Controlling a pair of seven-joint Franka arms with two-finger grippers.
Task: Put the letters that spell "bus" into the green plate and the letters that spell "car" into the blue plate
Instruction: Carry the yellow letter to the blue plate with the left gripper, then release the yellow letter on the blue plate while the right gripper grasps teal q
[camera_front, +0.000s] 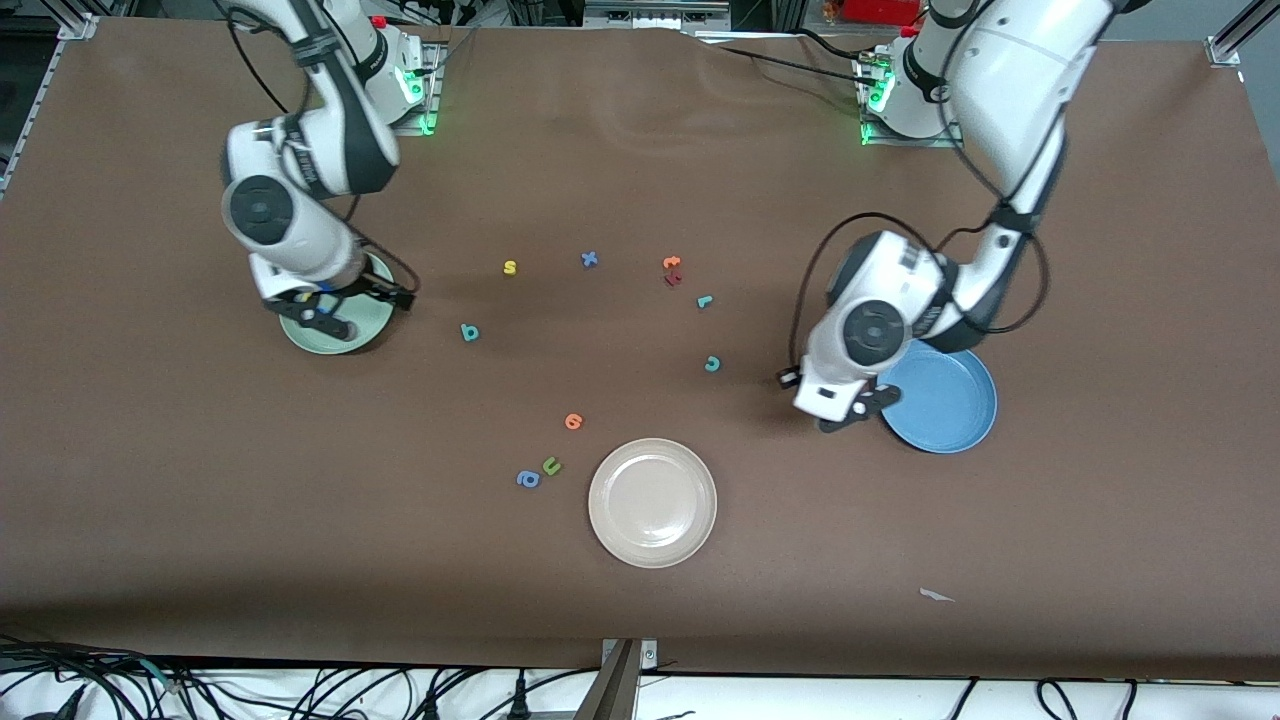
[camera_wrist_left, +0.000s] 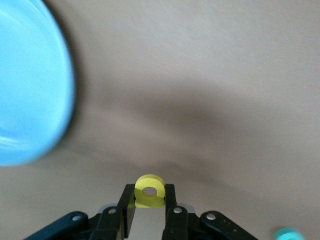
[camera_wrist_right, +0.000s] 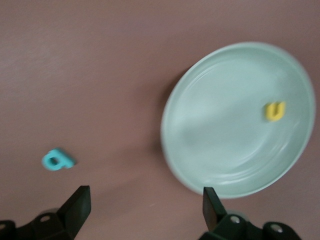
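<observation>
My left gripper (camera_front: 858, 410) (camera_wrist_left: 150, 197) is shut on the yellow "a" (camera_wrist_left: 150, 190) and hangs over the table just beside the blue plate (camera_front: 950, 405) (camera_wrist_left: 30, 80). My right gripper (camera_front: 362, 312) (camera_wrist_right: 145, 200) stands open with nothing between its fingers, over the edge of the green plate (camera_front: 345, 345) (camera_wrist_right: 225, 125). The yellow "u" (camera_wrist_right: 274, 110) lies in that plate. On the table lie the teal "b" (camera_front: 469, 332) (camera_wrist_right: 57, 160), the yellow "s" (camera_front: 510, 267), the teal "r" (camera_front: 705, 301) and the teal "c" (camera_front: 712, 364).
A cream-white plate (camera_front: 652, 502) sits nearer the front camera. Other loose letters: blue "x" (camera_front: 589, 259), an orange one (camera_front: 672, 263) beside a dark red one (camera_front: 673, 279), an orange one (camera_front: 573, 421), green "u" (camera_front: 551, 465), blue "a" (camera_front: 527, 479). A paper scrap (camera_front: 936, 596) lies near the front edge.
</observation>
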